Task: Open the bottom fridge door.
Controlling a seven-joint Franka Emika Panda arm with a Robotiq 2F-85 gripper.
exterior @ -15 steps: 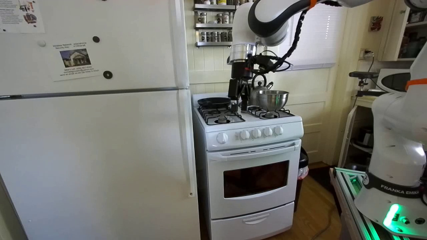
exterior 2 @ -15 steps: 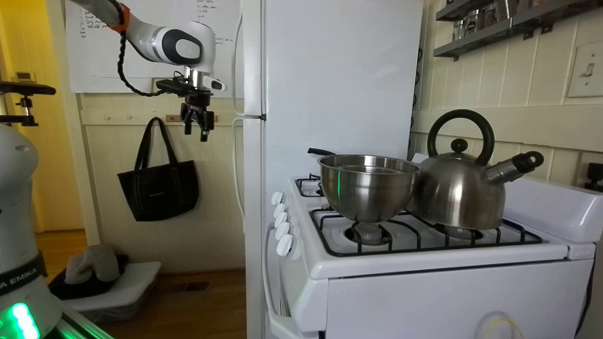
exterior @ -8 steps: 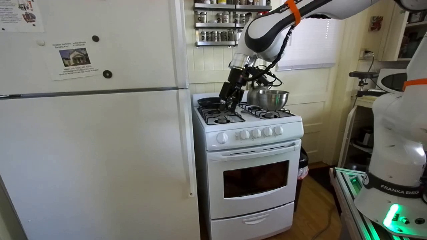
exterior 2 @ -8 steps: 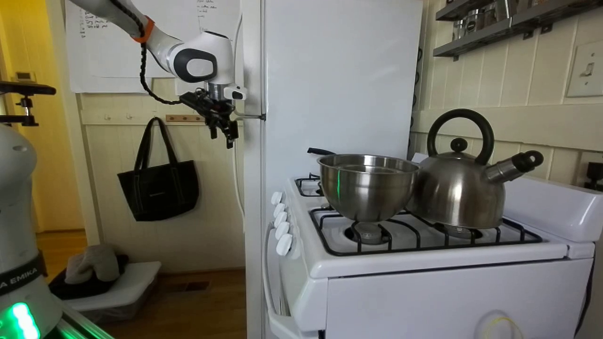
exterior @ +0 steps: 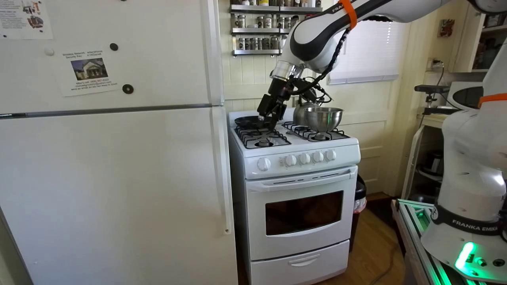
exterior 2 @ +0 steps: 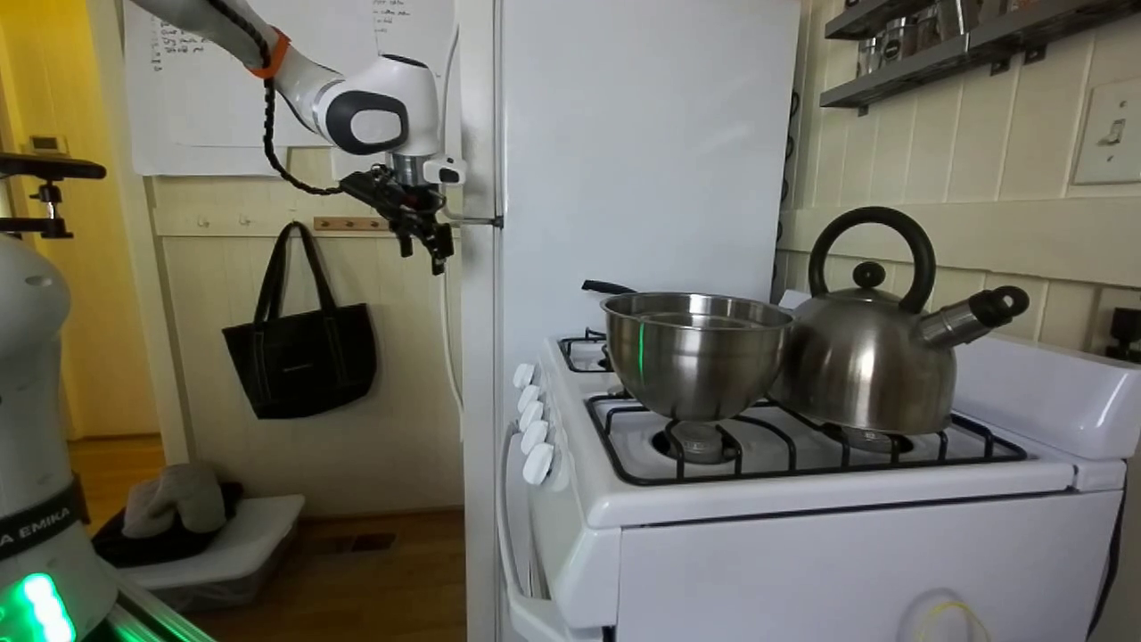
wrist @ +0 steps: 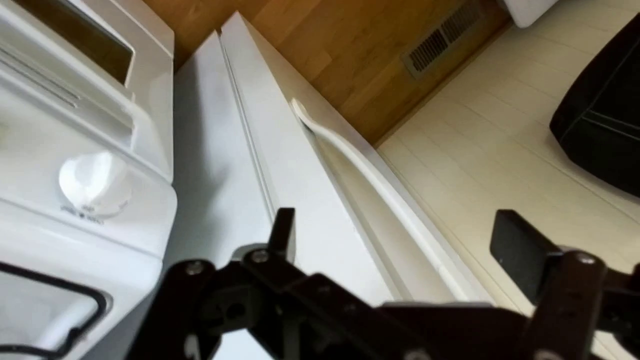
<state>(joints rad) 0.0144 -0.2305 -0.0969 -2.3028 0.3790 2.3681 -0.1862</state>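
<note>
The bottom fridge door stands closed beside the stove, its foot cut off in an exterior view. The arm is cropped too. The wrist view clips the black bag; there the claw has its fingers apart, the door's handle seen between them, though how near is unclear. The bowl hides part of the kettle, the claw part of the pan.

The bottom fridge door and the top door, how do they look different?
The top door has papers and round magnets on it, but the bottom fridge door shows none. The top door's handle runs up from the gap between them; the bottom fridge door's handle runs down. Both are white and look shut.
</note>
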